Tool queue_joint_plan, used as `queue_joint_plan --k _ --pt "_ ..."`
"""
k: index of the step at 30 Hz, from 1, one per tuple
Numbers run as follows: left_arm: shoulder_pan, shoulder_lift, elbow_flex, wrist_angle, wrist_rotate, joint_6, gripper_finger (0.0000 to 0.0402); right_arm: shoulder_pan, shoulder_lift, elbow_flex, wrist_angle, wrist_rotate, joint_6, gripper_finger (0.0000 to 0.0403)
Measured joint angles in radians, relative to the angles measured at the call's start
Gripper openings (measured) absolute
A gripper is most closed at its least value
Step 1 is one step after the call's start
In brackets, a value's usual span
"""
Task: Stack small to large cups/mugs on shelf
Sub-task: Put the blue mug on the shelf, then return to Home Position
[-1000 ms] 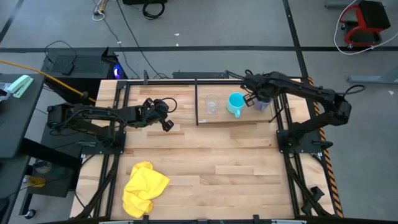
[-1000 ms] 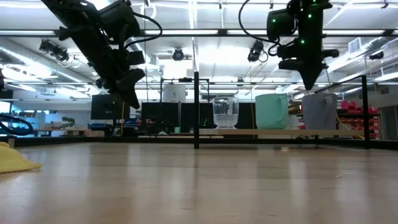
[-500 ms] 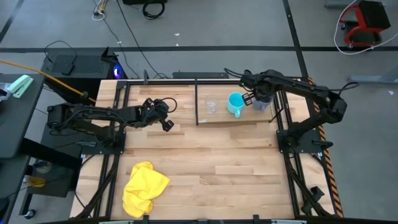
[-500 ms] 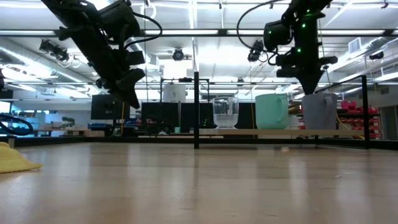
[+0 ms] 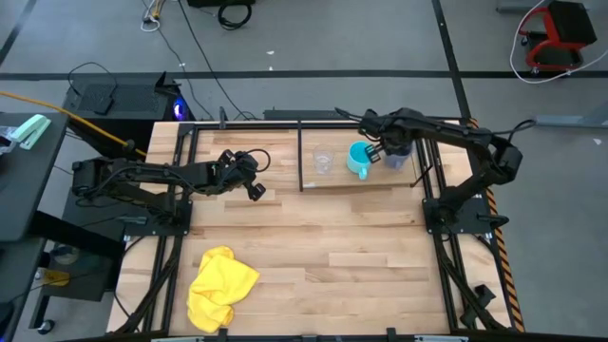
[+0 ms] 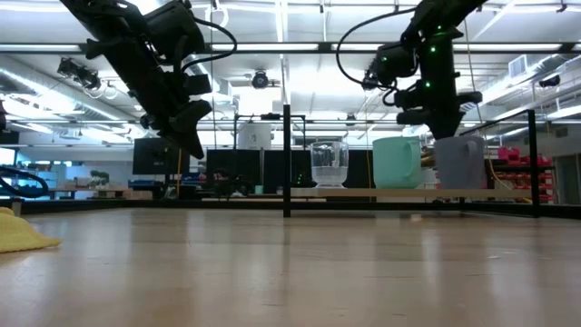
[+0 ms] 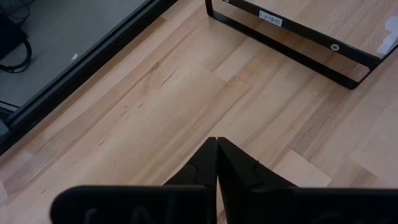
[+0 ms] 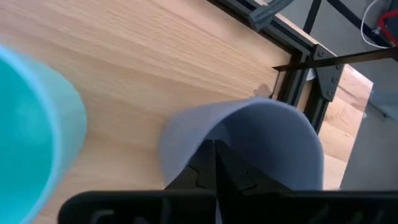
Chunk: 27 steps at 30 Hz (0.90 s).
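Observation:
A small clear glass cup [image 5: 323, 160] [image 6: 329, 163], a cyan mug [image 5: 359, 158] [image 6: 397, 162] [image 8: 31, 124] and a dark grey-blue mug [image 5: 400, 161] [image 6: 458, 162] stand in a row on the light-wood shelf [image 5: 366, 182]. My right gripper [image 5: 383, 147] [image 8: 215, 149] is over the grey-blue mug, just right of the cyan mug, and is shut and empty. My left gripper [image 5: 256, 191] [image 7: 216, 142] is shut and empty, hanging above the tabletop to the left of the shelf. My right gripper's fingertips are at the grey-blue mug's rim [image 8: 214, 127], on the side toward the cyan mug. The fingers come from above, pointing down. The mug stays upright. Its base still rests on the shelf.
A yellow cloth [image 5: 220, 285] [image 6: 18, 232] lies crumpled near the table's front left. Thin black uprights [image 6: 287, 159] frame the shelf. Bare tabletop [image 5: 332, 247] lies between the shelf and the near edge.
My right gripper has moved a little toward the table's left, toward the cyan mug. The grey-blue mug has shifted with it and now stands closer to the cyan mug, still upright.

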<state>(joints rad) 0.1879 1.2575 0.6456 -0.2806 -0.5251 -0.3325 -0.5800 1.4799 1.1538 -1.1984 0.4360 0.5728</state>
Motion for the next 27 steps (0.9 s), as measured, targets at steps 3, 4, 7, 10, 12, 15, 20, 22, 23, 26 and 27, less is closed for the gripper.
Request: queue_joint_plan --k 3,4,7,10,12,15,20,22,23,26,27 --pt "0.000 0.000 0.000 0.000 0.000 0.000 0.0013 0.020 -0.001 0.000 0.001 -0.003 -0.001 0.0000" --pt "0.000 0.000 0.000 0.000 0.000 0.000 0.0014 0.026 -0.001 0.000 0.001 -0.003 -0.001 0.0000" --pt "0.000 0.000 0.000 0.000 0.000 0.001 0.0019 0.048 -0.001 0.000 0.001 -0.003 0.000 0.0000" --pt "0.000 0.000 0.000 0.000 0.000 0.002 0.0023 0.063 -0.001 0.000 0.000 -0.004 0.006 0.0000" --pt "0.000 0.000 0.000 0.000 0.000 0.002 0.0024 0.067 -0.001 0.000 0.000 -0.004 0.006 0.0000" --pt "0.000 0.000 0.000 0.000 0.000 0.002 0.0021 0.064 -0.001 0.000 0.000 -0.004 0.007 0.0000" --pt "0.000 0.000 0.000 0.000 0.000 0.002 0.0013 0.058 -0.001 0.000 0.000 -0.003 0.008 0.0001" --pt "0.000 0.000 0.000 0.000 0.000 0.003 0.0013 0.058 -0.005 0.000 -0.002 -0.002 0.008 0.0001" --pt "0.000 0.000 0.000 0.000 0.000 0.003 0.0014 0.058 -0.010 0.000 -0.004 -0.002 0.008 0.0001" --pt "0.000 0.000 0.000 0.000 0.000 0.003 0.0020 0.058 -0.033 0.000 -0.020 0.002 0.011 0.0001" --pt "0.000 0.000 0.000 0.000 0.000 0.003 0.0022 0.059 -0.046 0.000 -0.029 0.003 0.015 0.0001"
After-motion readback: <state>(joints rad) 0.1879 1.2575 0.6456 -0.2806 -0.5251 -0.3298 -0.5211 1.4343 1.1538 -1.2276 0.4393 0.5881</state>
